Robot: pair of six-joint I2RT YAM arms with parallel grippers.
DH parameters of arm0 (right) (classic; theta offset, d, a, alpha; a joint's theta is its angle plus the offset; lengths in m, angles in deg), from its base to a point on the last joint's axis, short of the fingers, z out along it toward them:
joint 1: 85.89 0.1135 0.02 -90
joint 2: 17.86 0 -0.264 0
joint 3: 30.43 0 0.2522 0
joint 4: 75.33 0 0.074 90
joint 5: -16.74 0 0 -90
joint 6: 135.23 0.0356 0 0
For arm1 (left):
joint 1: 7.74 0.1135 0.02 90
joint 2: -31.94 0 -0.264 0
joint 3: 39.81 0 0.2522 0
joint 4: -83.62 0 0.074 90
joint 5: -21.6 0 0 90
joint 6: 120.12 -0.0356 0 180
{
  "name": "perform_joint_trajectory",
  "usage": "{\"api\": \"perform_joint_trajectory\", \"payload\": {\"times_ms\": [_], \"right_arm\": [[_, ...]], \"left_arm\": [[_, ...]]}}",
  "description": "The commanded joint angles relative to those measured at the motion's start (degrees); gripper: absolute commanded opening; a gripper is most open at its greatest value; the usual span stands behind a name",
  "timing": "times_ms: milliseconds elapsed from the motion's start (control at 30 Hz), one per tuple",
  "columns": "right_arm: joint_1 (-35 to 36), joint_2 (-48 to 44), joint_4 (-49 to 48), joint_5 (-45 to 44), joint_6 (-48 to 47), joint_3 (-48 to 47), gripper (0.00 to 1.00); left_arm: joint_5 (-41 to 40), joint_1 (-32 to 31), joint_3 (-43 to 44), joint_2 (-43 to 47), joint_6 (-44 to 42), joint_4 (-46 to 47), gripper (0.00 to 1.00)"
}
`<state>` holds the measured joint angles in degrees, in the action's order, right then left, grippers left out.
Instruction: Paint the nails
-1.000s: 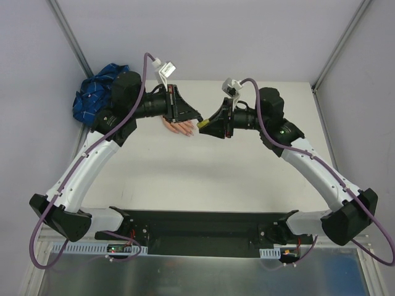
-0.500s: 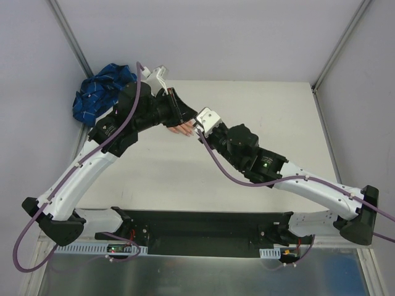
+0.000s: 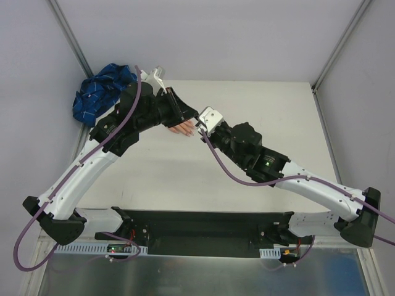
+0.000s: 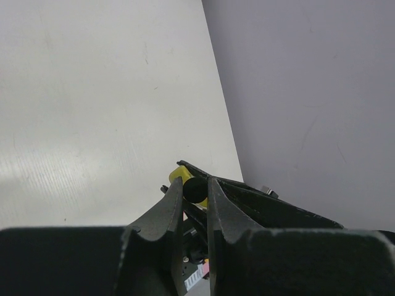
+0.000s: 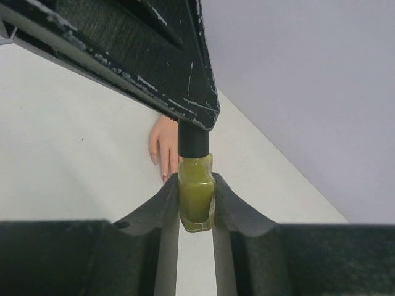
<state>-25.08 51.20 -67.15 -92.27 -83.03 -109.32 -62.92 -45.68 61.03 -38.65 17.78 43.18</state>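
Note:
A small olive-yellow polish bottle (image 5: 196, 198) sits upright between my right gripper's (image 5: 196, 182) jaws, which are shut on its glass body. My left gripper (image 4: 195, 185) is shut on the bottle's black cap (image 4: 196, 190), and its dark fingers (image 5: 154, 49) show from above in the right wrist view. Just behind the bottle the flesh-coloured mannequin hand (image 5: 163, 143) lies flat on the table, with one of its pinkish-red nails (image 5: 164, 177) near my right jaw. From above, both grippers (image 3: 196, 121) meet just right of the hand (image 3: 182, 129).
The hand's blue plaid sleeve (image 3: 102, 92) is bunched at the table's back left corner against the wall. A grey wall (image 4: 308, 92) rises close behind the white table (image 3: 259, 98). My two arms reach from the front left and front right corners to the middle of the table.
Over the last second the right arm swung down into a low, stretched reach and the left arm shifted, keeping both grippers together at the bottle. Little has moved in the last half second.

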Motion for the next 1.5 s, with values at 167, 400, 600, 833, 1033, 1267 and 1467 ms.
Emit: {"api": "perform_joint_trajectory", "payload": {"times_ms": [167,400,600,833,1033,1267,1467], "right_arm": [[-1.5,-2.9,2.8,5.3,2.6,-1.4,0.00],[-13.9,-3.1,9.7,32.8,14.8,-4.3,0.00],[-22.7,-2.3,8.1,58.7,24.7,-5.6,0.00],[-25.9,0.2,-3.3,72.9,39.3,-5.6,0.00],[-26.1,2.0,-5.7,74.7,42.2,-6.9,0.00],[-27.6,3.3,-13.6,76.5,48.3,-5.6,0.00],[-27.7,4.3,-17.0,77.6,51.2,-5.7,0.00]], "left_arm": [[-5.2,0.8,4.5,1.2,3.5,-2.1,0.01],[6.9,3.8,-2.2,6.3,-7.4,9.1,0.89],[20.5,7.9,-8.2,9.3,-12.8,17.3,0.94],[36.2,9.9,-13.1,6.9,-10.1,32.4,0.74],[40.7,9.9,-14.8,6.5,-8.1,40.7,0.59],[43.9,9.8,-14.8,6.0,-6.9,41.5,0.50],[44.5,9.9,-14.8,5.5,-6.8,41.5,0.49]]}}
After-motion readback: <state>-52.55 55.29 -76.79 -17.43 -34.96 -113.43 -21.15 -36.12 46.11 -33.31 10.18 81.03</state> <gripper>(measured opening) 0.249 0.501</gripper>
